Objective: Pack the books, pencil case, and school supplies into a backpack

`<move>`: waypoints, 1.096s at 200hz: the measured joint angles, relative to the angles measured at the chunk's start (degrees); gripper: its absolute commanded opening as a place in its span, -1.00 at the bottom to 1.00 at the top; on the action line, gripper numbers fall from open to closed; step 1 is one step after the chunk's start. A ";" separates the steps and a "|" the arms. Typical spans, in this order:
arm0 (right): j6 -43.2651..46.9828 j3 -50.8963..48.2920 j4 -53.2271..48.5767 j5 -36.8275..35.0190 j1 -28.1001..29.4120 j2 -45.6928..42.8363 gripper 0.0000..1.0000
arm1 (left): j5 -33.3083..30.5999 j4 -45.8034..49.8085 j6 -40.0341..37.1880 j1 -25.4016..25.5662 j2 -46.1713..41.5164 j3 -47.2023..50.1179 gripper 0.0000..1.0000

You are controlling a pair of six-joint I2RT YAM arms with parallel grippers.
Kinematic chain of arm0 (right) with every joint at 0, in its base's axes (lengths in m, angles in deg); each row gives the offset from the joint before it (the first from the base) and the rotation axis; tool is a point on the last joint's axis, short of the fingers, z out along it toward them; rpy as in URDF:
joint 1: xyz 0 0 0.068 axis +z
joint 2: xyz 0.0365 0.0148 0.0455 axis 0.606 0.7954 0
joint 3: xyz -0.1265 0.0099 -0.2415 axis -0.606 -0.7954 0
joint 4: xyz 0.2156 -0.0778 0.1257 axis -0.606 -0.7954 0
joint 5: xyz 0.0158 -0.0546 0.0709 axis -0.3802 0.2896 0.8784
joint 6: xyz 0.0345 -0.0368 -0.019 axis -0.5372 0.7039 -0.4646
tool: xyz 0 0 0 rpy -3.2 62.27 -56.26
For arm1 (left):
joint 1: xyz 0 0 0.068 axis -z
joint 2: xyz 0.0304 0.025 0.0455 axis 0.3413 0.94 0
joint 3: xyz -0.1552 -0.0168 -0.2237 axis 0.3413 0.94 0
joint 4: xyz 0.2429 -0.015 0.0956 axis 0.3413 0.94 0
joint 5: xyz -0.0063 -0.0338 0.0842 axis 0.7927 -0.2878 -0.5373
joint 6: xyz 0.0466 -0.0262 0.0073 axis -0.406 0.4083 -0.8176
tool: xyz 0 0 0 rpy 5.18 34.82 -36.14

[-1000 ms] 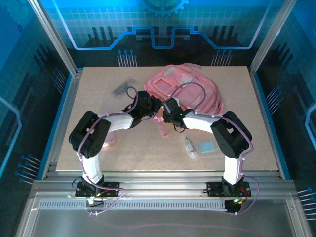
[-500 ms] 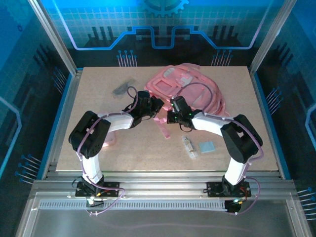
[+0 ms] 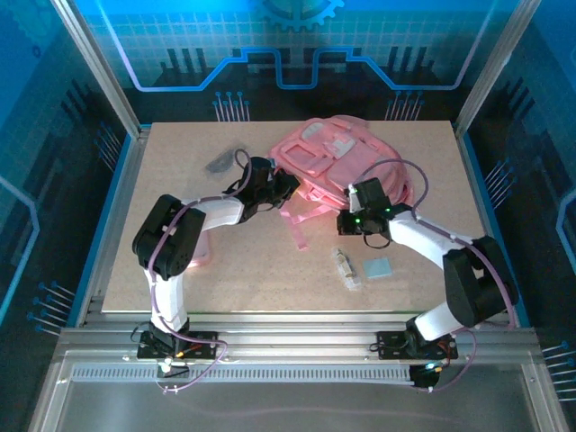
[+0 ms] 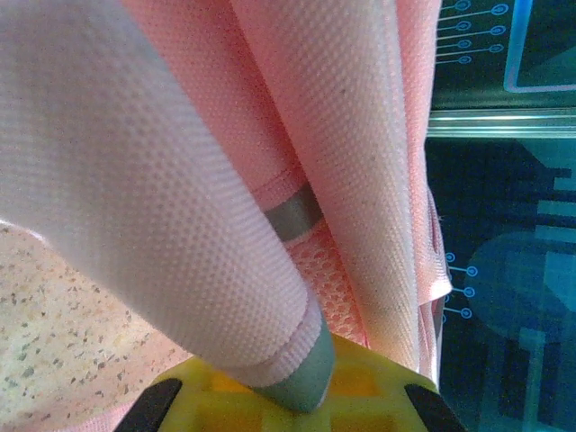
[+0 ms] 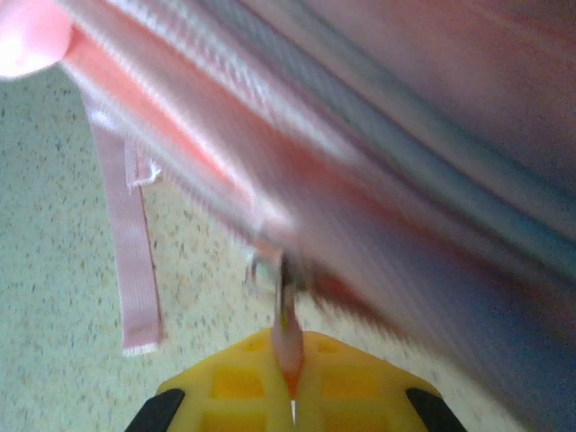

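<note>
The pink backpack [image 3: 335,155] lies at the back middle of the table. At its left near corner my left gripper [image 3: 280,187] is shut on a padded pink strap [image 4: 189,234]; the strap's grey-edged end sits between the yellow jaws of the left gripper [image 4: 292,396]. My right gripper [image 3: 347,219] is at the backpack's near edge. In its wrist view the right gripper [image 5: 290,382] is shut on a pink zipper pull [image 5: 287,346], and the picture is blurred. The whitish tube [image 3: 345,267] and light-blue pad [image 3: 378,268] lie in front. The books are out of view.
A dark grey translucent item [image 3: 220,162] lies at the back left. A pale-pink object [image 3: 200,256], perhaps the pencil case, is half hidden under the left arm. Loose pink webbing straps [image 3: 297,225] trail from the backpack toward the table's middle.
My right gripper has moved rightward along the backpack's near edge with the zipper pull in it. The left gripper has shifted slightly toward the back, still on the strap.
</note>
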 measured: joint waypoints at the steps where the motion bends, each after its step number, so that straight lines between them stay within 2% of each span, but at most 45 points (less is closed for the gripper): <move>1: 0.04 0.00 -0.20 0.02 -0.04 -0.13 -1.00 | 0.02 0.02 -0.02 -0.04 0.02 -0.04 -1.00; 56: 3.72 0.20 -11.08 0.90 -7.93 -7.80 -1.00 | 3.69 4.85 -4.22 -3.43 3.89 -6.38 -1.00; 89: 2.71 1.20 -11.19 5.16 -7.87 -6.84 -1.00 | 4.44 9.35 -6.56 -5.90 9.25 -16.24 -1.00; 94: 2.62 1.81 -11.19 5.53 -7.61 -6.19 -1.00 | 4.52 10.10 -6.73 -6.12 10.16 -17.86 -0.80; 102: 2.25 3.04 -10.95 6.03 -7.10 -4.83 -1.00 | 4.55 11.08 -7.08 -6.34 11.39 -20.11 -0.32; 109: 1.95 3.93 -10.78 6.54 -6.73 -3.72 -1.00 | 4.68 11.87 -7.48 -6.54 12.35 -21.84 -0.01; 132: 0.55 7.34 -9.18 8.57 -5.09 0.92 -1.00 | 4.87 13.46 -8.04 -7.26 13.62 -24.13 0.47; 149: -0.63 10.23 -8.13 9.53 -3.98 4.39 -1.00 | 4.74 11.45 -7.69 -7.72 12.61 -21.20 0.55; 171: -1.66 14.53 -7.19 10.93 -1.84 9.11 -1.00 | 4.70 7.37 -5.75 -7.78 6.97 -9.07 0.56; 197: -2.36 19.98 -6.10 12.28 1.27 14.14 -1.00 | 4.55 -0.42 -0.04 -6.80 1.31 4.00 0.56; 219: -2.82 23.34 -5.38 13.05 3.13 16.70 -1.00 | 4.02 -7.08 4.87 -4.72 0.42 8.66 0.55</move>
